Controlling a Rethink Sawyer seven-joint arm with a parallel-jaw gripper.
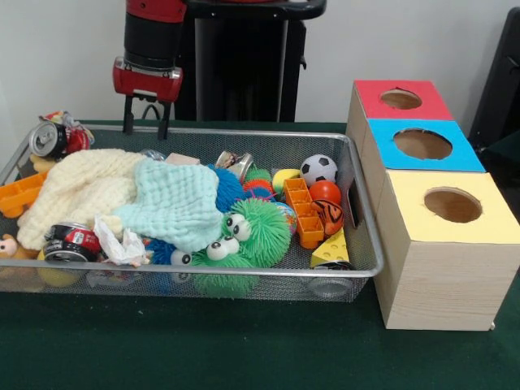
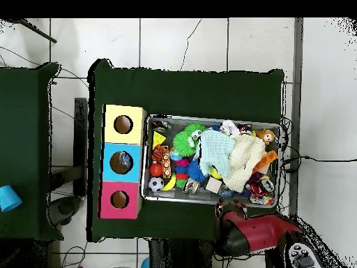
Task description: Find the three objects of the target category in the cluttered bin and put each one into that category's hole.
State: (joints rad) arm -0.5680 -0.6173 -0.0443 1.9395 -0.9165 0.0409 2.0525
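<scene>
The wire mesh bin (image 1: 244, 275) stands on the green table, full of toys and cloths; it also shows in the overhead view (image 2: 209, 117). No blue-labelled bottle shows plainly. A clear plastic piece (image 1: 153, 153) peeks out at the far side next to the mint cloth, and another clear thing (image 1: 329, 285) lies behind the front mesh. My gripper (image 1: 146, 126) is open and empty, just above the bin's far rim at the left. In the overhead view my gripper (image 2: 221, 206) is at the bin's lower rim. Three wooden boxes with round holes stand beside the bin: red-topped (image 1: 431, 106), blue-topped (image 1: 465, 156), yellow-topped (image 1: 487, 229).
A cream knit cloth (image 1: 77, 187) and a mint cloth (image 1: 175, 203) cover the bin's left and middle. Red-and-silver cans (image 1: 49, 138) (image 1: 69, 242), green spiky balls with eyes (image 1: 252, 231), a soccer ball (image 1: 318, 169), an orange brick (image 1: 302, 213) and a cheese wedge (image 1: 331, 250) lie around them.
</scene>
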